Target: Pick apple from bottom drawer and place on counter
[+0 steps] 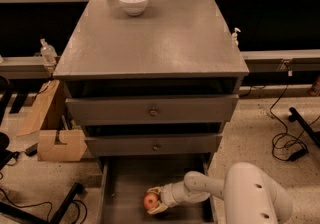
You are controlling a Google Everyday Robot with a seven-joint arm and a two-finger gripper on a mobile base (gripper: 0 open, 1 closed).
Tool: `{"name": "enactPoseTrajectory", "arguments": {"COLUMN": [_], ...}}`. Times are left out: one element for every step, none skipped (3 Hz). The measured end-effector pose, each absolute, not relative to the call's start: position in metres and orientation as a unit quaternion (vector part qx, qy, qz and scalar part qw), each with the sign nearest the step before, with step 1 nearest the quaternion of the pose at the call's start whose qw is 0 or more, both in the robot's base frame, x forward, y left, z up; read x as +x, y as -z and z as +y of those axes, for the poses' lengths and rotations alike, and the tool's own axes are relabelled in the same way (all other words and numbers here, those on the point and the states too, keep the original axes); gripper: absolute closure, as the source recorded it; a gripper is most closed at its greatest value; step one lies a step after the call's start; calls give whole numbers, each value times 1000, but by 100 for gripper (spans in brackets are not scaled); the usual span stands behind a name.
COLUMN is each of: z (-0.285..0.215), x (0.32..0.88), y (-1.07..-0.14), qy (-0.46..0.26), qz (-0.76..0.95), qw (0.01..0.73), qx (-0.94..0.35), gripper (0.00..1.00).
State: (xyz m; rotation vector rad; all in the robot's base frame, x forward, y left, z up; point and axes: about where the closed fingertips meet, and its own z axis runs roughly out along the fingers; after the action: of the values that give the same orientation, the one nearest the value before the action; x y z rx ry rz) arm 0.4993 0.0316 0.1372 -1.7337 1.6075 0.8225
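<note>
The apple (150, 201) is small, round and red-orange, and sits low in the open bottom drawer (125, 188), a plain grey tray pulled out below two knobbed drawers. My gripper (155, 200) reaches in from the right on a white arm, and its fingers sit above and below the apple, closed around it. The counter (165, 38) is the broad grey metal top of the cabinet, above the drawers.
A white bowl (133, 2) stands at the back left of the counter. A cardboard box (47, 128) lies on the floor left of the cabinet. Cables (287, 143) trail on the floor to the right. Wooden tables run along the back.
</note>
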Motion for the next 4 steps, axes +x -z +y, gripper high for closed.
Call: {"name": "enactPoseTrajectory", "arguments": {"z": [35,27,-13,-47], "x": [492,472,438,434], "y": [-172,-249,-384,-473], "qy": [-328,-350,-385,-384], "qz": [608,581,552,550], "qw": [311,321,346,369], "qx": [-653,-661,-653,-644], "gripper": [100,100,100,100]}}
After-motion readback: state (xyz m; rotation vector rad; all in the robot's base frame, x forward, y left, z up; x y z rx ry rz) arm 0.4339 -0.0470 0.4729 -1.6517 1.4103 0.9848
